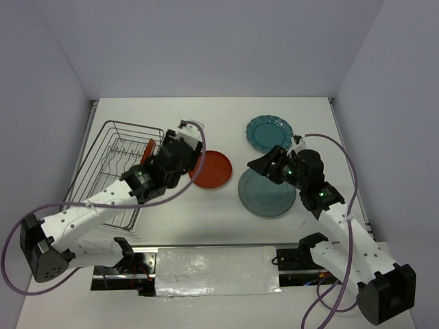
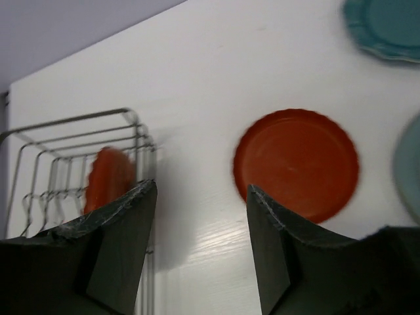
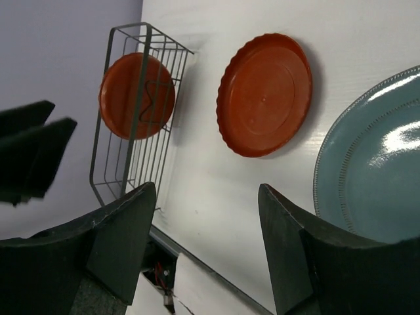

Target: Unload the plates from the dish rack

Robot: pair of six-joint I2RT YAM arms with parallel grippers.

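Both my claws hang over the table (image 1: 206,116), neither holding a thing. L claw (image 2: 200,190): jaws apart, only bare tabletop in the gap. R claw (image 3: 207,187): jaws apart too, nothing between them.

From the L claw, the rack (image 2: 65,122) sits close on the left, its near corner partly hidden behind my left finger (image 2: 125,236). The racked plate (image 2: 108,177), small & red-orange, stands on edge inside, peeking over that finger's tip. It's blurred, so I can't tell which wires hold it. Ahead & slightly right of the gap lies the loose red plate (image 2: 296,164), flat on the table, outside the rack, apart from my fingers. Farther ahead to the right is the scalloped plate (image 2: 387,26), teal, cut by the frame's corner. The grey plate (image 2: 410,167) shows as a sliver at far right.

From the R claw, the loose red plate is ahead, just above the gap, w/ the rack beyond it to the left. The racked plate shows face-on through the end wires. The grey plate lies flat on the right, its edge running behind my right finger (image 3: 295,249).

From overhead, the L claw hangs btwn rack & loose red plate. The R claw hangs over the grey plate's back edge, scalloped plate just beyond. Count: 3 plates out, 1 in rack.
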